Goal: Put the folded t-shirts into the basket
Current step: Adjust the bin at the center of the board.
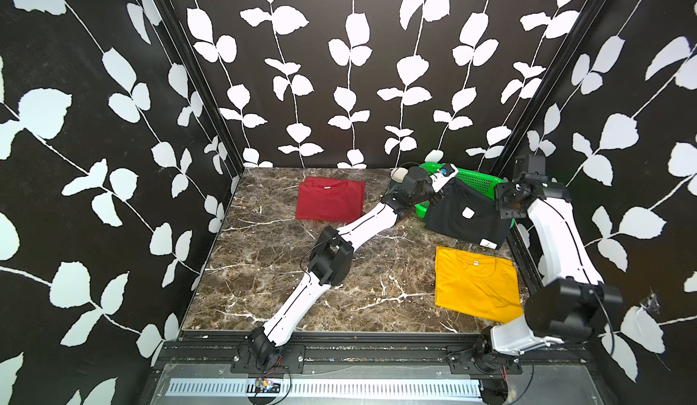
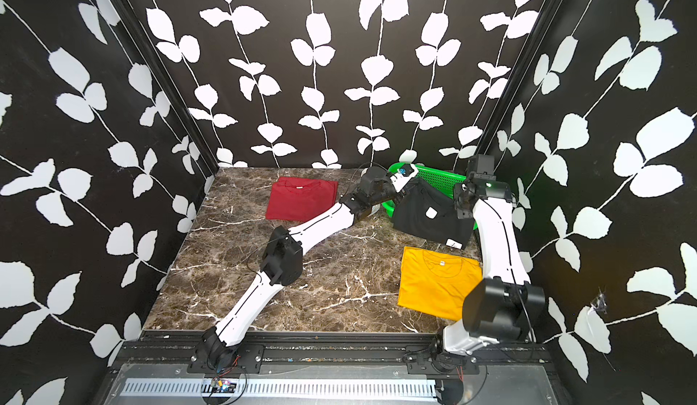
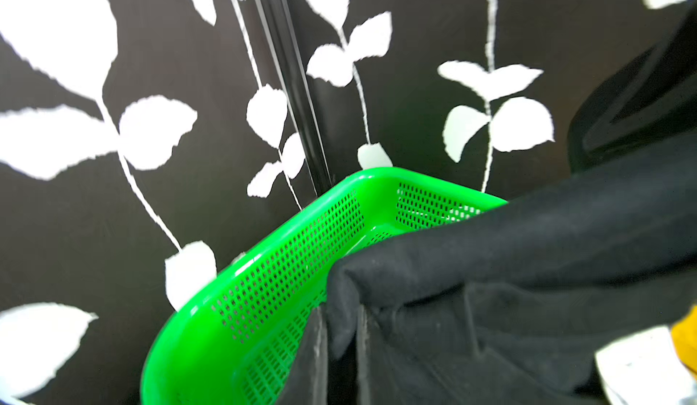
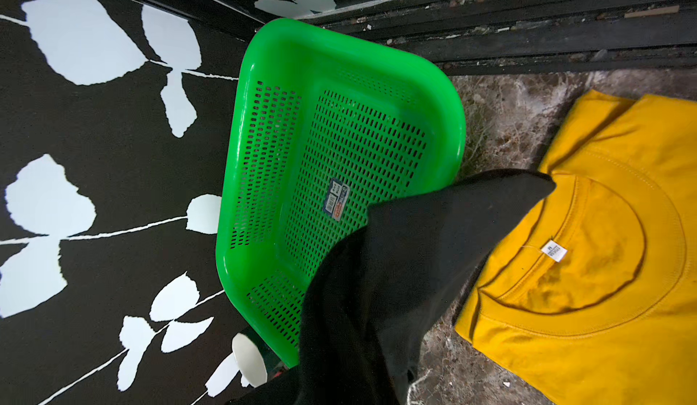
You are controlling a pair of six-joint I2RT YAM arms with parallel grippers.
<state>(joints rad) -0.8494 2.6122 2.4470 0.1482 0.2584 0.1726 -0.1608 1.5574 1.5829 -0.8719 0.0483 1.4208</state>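
The green basket (image 1: 481,182) (image 2: 441,176) stands in the back right corner. The black t-shirt (image 1: 462,220) (image 2: 430,216) hangs stretched over its near rim, upper edge lifted, lower part on the table. My left gripper (image 1: 450,183) (image 3: 341,331) is shut on one upper corner, a cloth fold pinched between its fingers (image 3: 320,350). My right gripper (image 1: 499,205) is shut on the other corner; cloth (image 4: 396,271) hides its jaws in the right wrist view. The basket (image 4: 339,128) holds only a sticker. The red t-shirt (image 1: 330,200) lies back centre, the yellow one (image 1: 475,284) (image 4: 611,256) front right.
Patterned walls close the table on three sides, tight against the basket (image 3: 264,290). A pale-rimmed cup (image 4: 249,358) stands at the basket's left end, behind my left wrist. A black rail (image 4: 547,37) runs along the table's right edge. Marble tabletop (image 1: 301,278) lies bare at front left.
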